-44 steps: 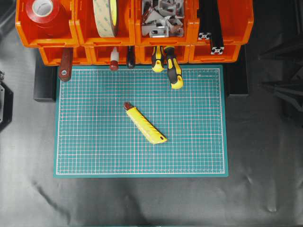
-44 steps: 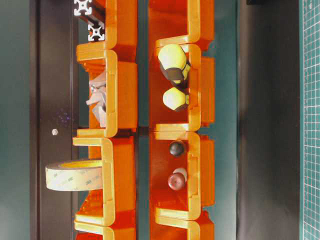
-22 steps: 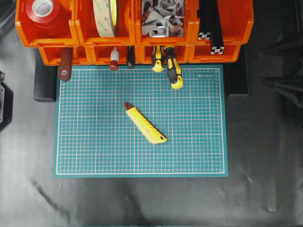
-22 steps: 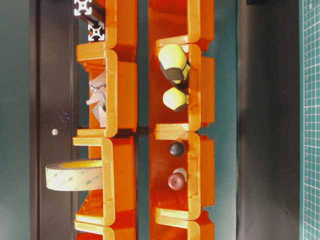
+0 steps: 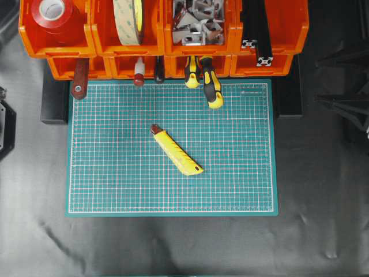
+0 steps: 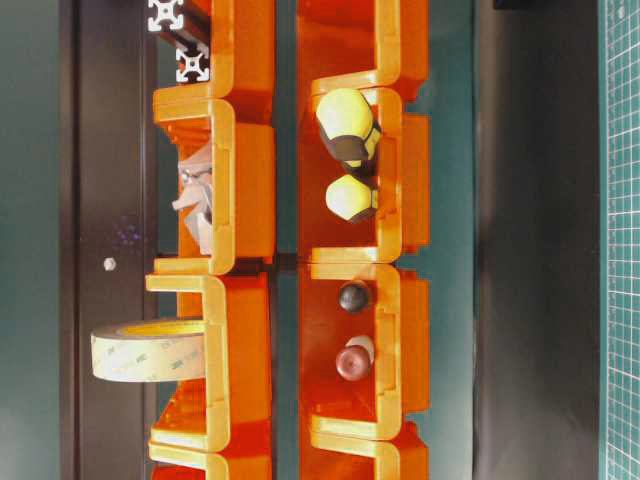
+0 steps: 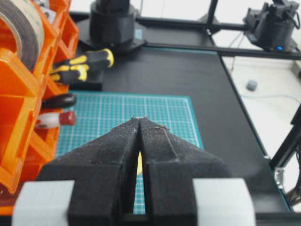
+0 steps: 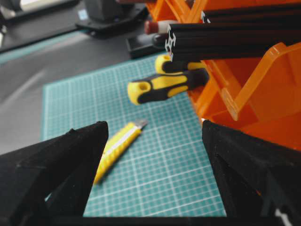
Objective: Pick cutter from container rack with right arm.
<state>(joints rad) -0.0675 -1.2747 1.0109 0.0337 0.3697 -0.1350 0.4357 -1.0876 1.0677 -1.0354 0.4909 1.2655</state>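
a: where do the claws stand?

b: the right claw [image 8: 150, 155] has its jaws spread wide apart with nothing between them. seen from its own wrist camera, it looks down over the green cutting mat [image 8: 155, 169]. the left claw [image 7: 139, 141] has its jaws pressed together, empty, and hangs to the left of the same mat.

a: and the cutter?

b: the cutter [image 5: 176, 150] lies flat and diagonal near the middle of the mat, dark red cap toward the rack. it is well apart from the container rack [image 5: 167, 46], which stands along the mat's far edge. two yellow-and-black screwdrivers [image 5: 211, 86] stick out of a lower bin.

a: how far along is the task?

b: judging from this, the cutter is already out of the rack and resting on the mat. neither claw touches it. little seems left, unless the right arm is meant to lift it again.
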